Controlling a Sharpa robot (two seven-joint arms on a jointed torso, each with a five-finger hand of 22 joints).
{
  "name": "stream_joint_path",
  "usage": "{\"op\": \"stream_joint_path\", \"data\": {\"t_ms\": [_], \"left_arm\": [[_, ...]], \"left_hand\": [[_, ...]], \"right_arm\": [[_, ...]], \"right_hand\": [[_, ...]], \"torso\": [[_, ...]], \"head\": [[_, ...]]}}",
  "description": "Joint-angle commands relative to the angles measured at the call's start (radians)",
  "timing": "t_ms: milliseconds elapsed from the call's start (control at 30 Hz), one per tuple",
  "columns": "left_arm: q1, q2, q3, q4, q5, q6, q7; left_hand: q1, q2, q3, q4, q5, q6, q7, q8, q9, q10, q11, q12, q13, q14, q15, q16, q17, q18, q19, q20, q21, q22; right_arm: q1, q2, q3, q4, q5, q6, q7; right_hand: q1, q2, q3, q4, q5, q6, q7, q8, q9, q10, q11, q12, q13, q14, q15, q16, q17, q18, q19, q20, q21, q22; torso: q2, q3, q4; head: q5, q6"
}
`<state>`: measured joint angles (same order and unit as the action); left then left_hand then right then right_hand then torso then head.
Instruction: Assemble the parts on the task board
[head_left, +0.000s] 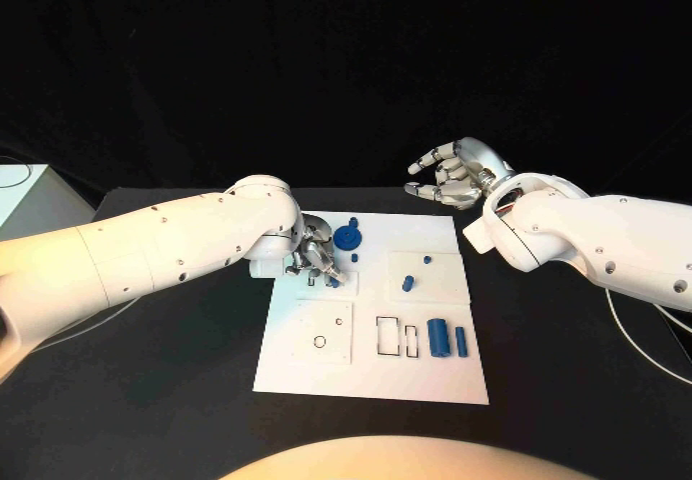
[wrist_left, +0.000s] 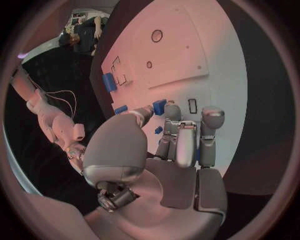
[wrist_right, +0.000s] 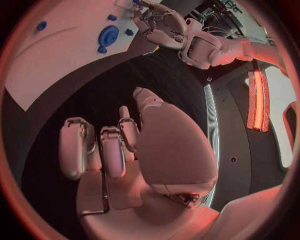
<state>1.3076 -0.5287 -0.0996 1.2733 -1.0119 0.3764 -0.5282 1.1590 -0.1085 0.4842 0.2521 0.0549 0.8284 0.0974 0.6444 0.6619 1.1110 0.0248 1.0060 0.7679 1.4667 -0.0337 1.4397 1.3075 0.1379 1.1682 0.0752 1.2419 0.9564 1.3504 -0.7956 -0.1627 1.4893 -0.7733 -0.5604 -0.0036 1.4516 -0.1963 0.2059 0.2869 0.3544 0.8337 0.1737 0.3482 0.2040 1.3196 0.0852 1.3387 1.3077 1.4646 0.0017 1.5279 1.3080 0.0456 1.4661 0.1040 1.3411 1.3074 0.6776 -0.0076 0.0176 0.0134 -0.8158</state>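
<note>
The white task board lies in the middle of the black table. My left hand hovers low over its far left part, and thumb and a finger are still parted at a small blue part, also seen at the fingertips. A blue gear sits just beyond that hand. Two small blue pieces lie mid-board, and two blue cylinders lie near the right edge. My right hand is raised behind the board's far right corner, fingers apart and holding nothing. The right wrist view shows the gear and the left hand.
A white box stands at the table's far left edge. The board has rectangular slots beside the cylinders and a round hole on its near left. A thin cable runs along the table at the right.
</note>
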Motion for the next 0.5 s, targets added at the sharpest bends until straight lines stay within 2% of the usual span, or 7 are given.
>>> {"op": "stream_joint_path", "data": {"t_ms": [33, 267, 367, 400, 500], "left_arm": [[-0.001, 0.003, 0.000, 0.001, 0.025, 0.012, 0.006], [-0.001, 0.003, 0.000, 0.001, 0.039, 0.023, 0.009], [-0.001, 0.002, 0.000, 0.001, 0.045, 0.008, 0.011], [-0.001, 0.001, 0.000, 0.001, 0.048, -0.001, 0.012], [-0.001, -0.002, 0.000, 0.002, 0.062, -0.031, 0.015]], "left_hand": [[0.020, 0.003, 0.024, -0.014, 0.000, -0.006, -0.002, -0.006, 0.007, -0.009, -0.002, -0.007, -0.002, 0.017, -0.002, 0.003, 0.022, -0.008, -0.007, -0.001, -0.002, 0.003], [0.046, 0.002, 0.088, -0.052, -0.001, -0.005, -0.005, -0.011, 0.024, -0.009, -0.005, -0.009, -0.003, 0.017, -0.005, 0.004, 0.024, -0.008, -0.009, -0.002, 0.000, 0.004], [0.059, -0.002, 0.172, -0.098, -0.001, -0.005, -0.007, -0.014, 0.042, -0.002, -0.009, -0.010, -0.001, 0.021, -0.009, 0.008, 0.032, -0.009, -0.005, -0.005, 0.006, 0.012], [0.058, -0.008, 0.223, -0.126, 0.000, -0.003, -0.008, -0.011, 0.054, 0.005, -0.010, -0.008, 0.001, 0.024, -0.011, 0.012, 0.039, -0.011, 0.001, -0.007, 0.013, 0.021], [0.033, -0.022, 0.318, -0.179, 0.001, -0.002, -0.011, 0.005, 0.090, 0.027, -0.014, -0.001, 0.011, 0.033, -0.014, 0.021, 0.055, -0.014, 0.015, -0.011, 0.028, 0.042]], "right_arm": [[-0.001, 0.001, 0.000, -0.001, -0.001, 0.017, 0.003], [-0.002, 0.002, 0.000, -0.003, -0.001, 0.020, 0.003], [-0.002, 0.003, 0.000, -0.003, 0.000, 0.021, 0.002], [-0.003, 0.003, 0.000, -0.004, 0.000, 0.022, 0.002], [-0.003, 0.003, 0.000, -0.005, 0.000, 0.023, 0.002]], "right_hand": [[-0.009, -0.002, 0.007, 0.000, 0.004, -0.008, -0.003, -0.007, -0.002, -0.007, 0.001, -0.003, 0.004, 0.079, 0.008, -0.005, 0.176, 0.007, 0.005, 0.006, -0.007, 0.130], [-0.009, -0.002, 0.007, 0.000, 0.004, -0.008, -0.003, -0.007, -0.002, -0.007, 0.001, -0.003, 0.004, 0.079, 0.008, -0.005, 0.176, 0.007, 0.005, 0.006, -0.007, 0.130], [-0.009, -0.002, 0.007, 0.000, 0.004, -0.008, -0.003, -0.007, -0.002, -0.007, 0.001, -0.003, 0.004, 0.079, 0.008, -0.005, 0.176, 0.007, 0.005, 0.006, -0.007, 0.130], [-0.009, -0.002, 0.007, 0.000, 0.004, -0.008, -0.003, -0.007, -0.002, -0.007, 0.001, -0.003, 0.004, 0.079, 0.008, -0.005, 0.176, 0.007, 0.005, 0.006, -0.007, 0.130], [-0.009, -0.002, 0.007, 0.000, 0.004, -0.008, -0.003, -0.007, -0.002, -0.007, 0.001, -0.003, 0.004, 0.079, 0.008, -0.005, 0.176, 0.007, 0.005, 0.006, -0.007, 0.130]], "torso": [[0.000, 0.0002, 0.0000], [-0.001, 0.0001, 0.0003], [0.000, 0.0002, 0.0002], [0.000, 0.0002, 0.0002], [0.000, 0.0003, 0.0002]], "head": [[0.001, -0.001], [0.002, -0.003], [0.001, -0.004], [0.001, -0.004], [0.002, -0.004]]}}
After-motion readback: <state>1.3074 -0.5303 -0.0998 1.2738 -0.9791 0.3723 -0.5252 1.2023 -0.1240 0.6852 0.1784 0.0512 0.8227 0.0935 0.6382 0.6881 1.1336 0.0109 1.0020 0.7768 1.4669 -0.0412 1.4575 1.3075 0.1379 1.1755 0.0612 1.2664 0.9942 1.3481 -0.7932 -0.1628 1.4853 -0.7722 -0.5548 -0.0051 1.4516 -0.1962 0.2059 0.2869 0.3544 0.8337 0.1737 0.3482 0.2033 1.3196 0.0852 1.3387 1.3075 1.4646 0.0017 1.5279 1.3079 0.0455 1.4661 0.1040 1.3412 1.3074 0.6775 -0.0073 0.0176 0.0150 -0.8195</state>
